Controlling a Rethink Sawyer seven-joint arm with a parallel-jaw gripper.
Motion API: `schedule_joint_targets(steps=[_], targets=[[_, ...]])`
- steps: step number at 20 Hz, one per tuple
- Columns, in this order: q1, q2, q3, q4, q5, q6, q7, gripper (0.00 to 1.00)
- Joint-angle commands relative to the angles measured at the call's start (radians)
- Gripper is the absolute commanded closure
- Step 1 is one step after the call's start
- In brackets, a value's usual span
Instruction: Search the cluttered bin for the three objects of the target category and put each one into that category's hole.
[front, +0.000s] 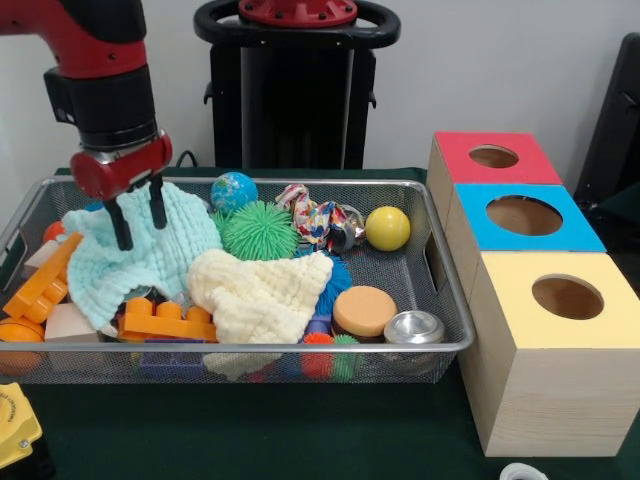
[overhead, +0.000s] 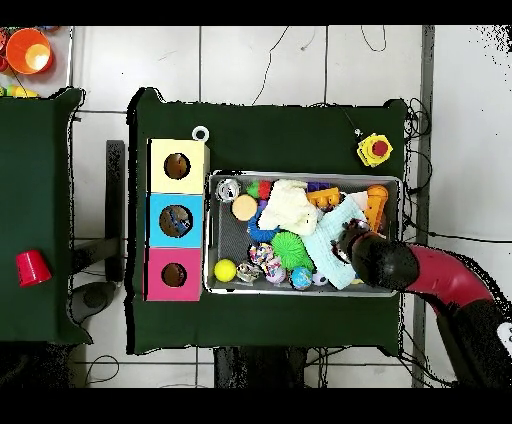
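Note:
A wire mesh bin (front: 440, 345) (overhead: 215, 235) is packed with toys and cloths. My gripper (front: 139, 216) (overhead: 349, 240) hangs open at its left end in the front view, fingertips down at a mint cloth (front: 185, 245) (overhead: 325, 248). A cream cloth (front: 262, 290) (overhead: 288, 208) lies beside it, next to a green spiky ball (front: 258, 230). Other items are a globe ball (front: 233, 190), a yellow ball (front: 387, 228), an orange disc (front: 364, 310), a metal tin (front: 414, 327), a knotted rope toy (front: 315, 218) and orange bricks (front: 165, 320). Beside the bin stand a red box (front: 490, 158), a blue box (front: 525, 217) and a yellow box (front: 567, 298), each with a round hole.
An orange plastic piece (front: 40, 280) and a wooden block (front: 70, 322) lie at the bin's left end. A yellow box with a red button (overhead: 375, 149) sits on the green cloth outside the bin. A red cup (overhead: 32, 267) stands on a separate table.

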Motion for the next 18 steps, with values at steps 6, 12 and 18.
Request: schedule_joint_targets(steps=[6,12,18], targets=[[0.039,0.02,-0.086,0.083,-0.078,-0.02,0.147,0.0],[0.079,0.069,-0.079,0.059,-0.083,-0.015,0.122,0.0],[0.112,0.185,-0.058,0.001,-0.089,-0.067,0.113,0.0]])
